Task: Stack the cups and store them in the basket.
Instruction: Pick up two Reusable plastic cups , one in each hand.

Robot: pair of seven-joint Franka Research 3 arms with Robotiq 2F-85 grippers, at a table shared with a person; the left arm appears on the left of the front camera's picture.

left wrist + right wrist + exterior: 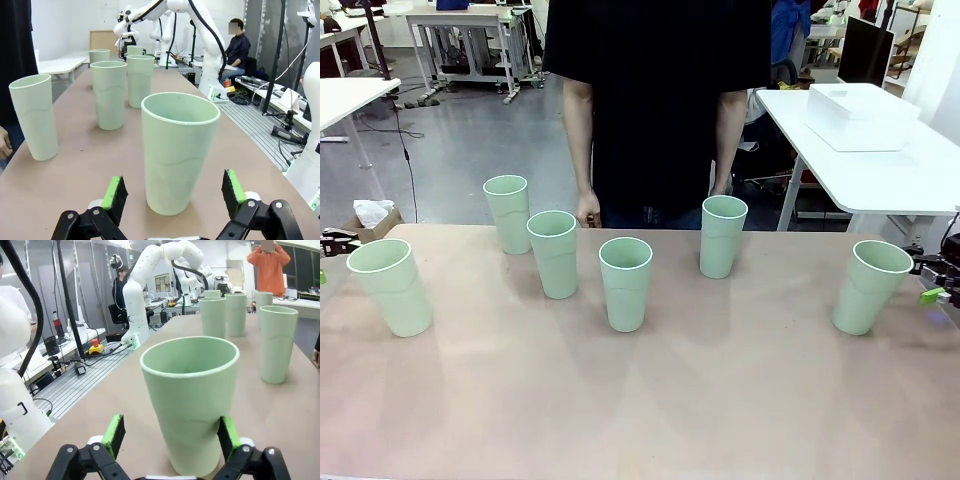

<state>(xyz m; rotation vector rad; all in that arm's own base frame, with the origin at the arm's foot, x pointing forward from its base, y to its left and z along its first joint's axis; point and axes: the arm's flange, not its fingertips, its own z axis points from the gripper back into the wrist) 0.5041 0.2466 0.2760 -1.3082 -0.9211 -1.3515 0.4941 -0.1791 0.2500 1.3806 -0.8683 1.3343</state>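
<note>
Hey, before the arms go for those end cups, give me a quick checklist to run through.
1. Left gripper open: ok.
2. Right gripper open: ok.
3. Left end cup centred between its pads: ok.
4. Right end cup centred: not ok, it sits toward one pad.
5. All six cups upright: ok.
6. Person's hand clear of both end cups: ok.

Bright, even overhead light; cups [625, 283] cast faint, soft shadows.

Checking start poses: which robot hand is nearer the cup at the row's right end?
Right. The right hand sits open just beside that cup; the left hand is open at the cup at the opposite end.
</note>
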